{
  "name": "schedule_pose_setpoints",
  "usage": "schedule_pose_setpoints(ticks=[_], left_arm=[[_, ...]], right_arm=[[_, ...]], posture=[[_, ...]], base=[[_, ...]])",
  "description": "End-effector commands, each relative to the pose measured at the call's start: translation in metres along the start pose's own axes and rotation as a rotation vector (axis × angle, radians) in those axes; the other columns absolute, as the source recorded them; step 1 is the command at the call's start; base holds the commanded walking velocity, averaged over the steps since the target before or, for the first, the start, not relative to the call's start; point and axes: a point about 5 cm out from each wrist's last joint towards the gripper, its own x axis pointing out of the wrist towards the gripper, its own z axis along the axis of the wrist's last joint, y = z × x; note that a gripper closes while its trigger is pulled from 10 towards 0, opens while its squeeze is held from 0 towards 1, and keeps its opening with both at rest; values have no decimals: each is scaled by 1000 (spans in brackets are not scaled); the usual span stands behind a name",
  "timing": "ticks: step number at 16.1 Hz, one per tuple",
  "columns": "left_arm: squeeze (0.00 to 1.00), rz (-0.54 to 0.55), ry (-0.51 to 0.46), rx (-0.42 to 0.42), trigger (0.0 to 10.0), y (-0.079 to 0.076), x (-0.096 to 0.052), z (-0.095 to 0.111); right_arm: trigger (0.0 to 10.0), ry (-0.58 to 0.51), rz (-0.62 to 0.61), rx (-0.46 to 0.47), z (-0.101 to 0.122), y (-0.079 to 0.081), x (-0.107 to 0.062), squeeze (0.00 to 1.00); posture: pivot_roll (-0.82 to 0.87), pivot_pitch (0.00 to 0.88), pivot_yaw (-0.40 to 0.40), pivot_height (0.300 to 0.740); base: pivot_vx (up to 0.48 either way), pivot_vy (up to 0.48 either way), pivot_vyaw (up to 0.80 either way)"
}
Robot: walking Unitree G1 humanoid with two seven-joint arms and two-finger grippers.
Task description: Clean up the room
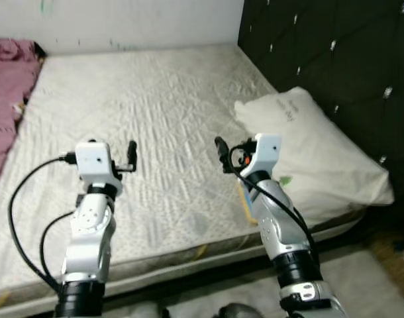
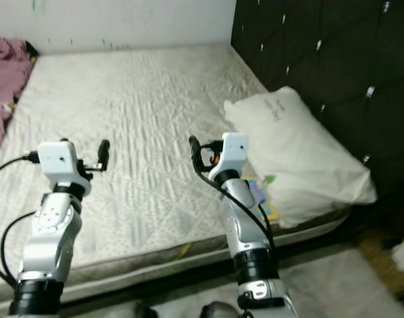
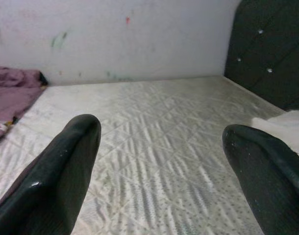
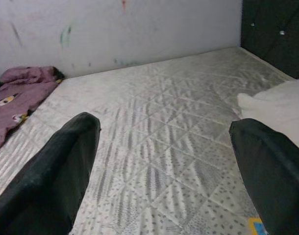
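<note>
Both my arms are raised over the near edge of the mattress point(image 1: 162, 119), and neither holds anything: the left gripper point(image 3: 159, 161) has its fingers spread wide, and so does the right gripper point(image 4: 164, 161), with bare quilting showing between them.

Just below and outside my right wrist lies a small colourful flat thing point(image 2: 263, 194), perhaps a booklet, beside the white pillow point(image 1: 321, 152); the view is too coarse to name it surely. It looks like something to tidy. The pillow sits beyond and outward of my right gripper, against the dark tufted headboard point(image 1: 334, 59).

Far off, past my left gripper and outward, a pink blanket point(image 1: 6, 99) is bunched by the wall.

The risk I see: reaching for the flat thing, my forearm could drag the pillow toward the bed's near edge, or push the thing off it. The headboard hems my right side, while ahead the middle of the mattress gives both arms free room.
</note>
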Motion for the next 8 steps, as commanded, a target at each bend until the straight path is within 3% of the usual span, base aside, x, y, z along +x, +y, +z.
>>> schedule_pose_setpoints(ticks=[1, 6, 8], left_arm=[[0, -4, 5, 7, 10000, 0, 0, 0], [0, 1, 5, 5, 10000, 1, 0, 0], [0, 2, 5, 6, 10000, 1, 0, 0]], right_arm=[[10000, -7, -12, -2, 1, -3, -1, 0], [10000, -7, -11, -6, 1, -2, -1, 0], [10000, -7, -12, -4, 1, -2, -1, 0]], posture=[[-36, 0, -11, 740], [-36, 1, -10, 740], [-38, 3, -10, 740]], base=[[0, 480, 0], [0, 480, 710], [0, 480, 0]])
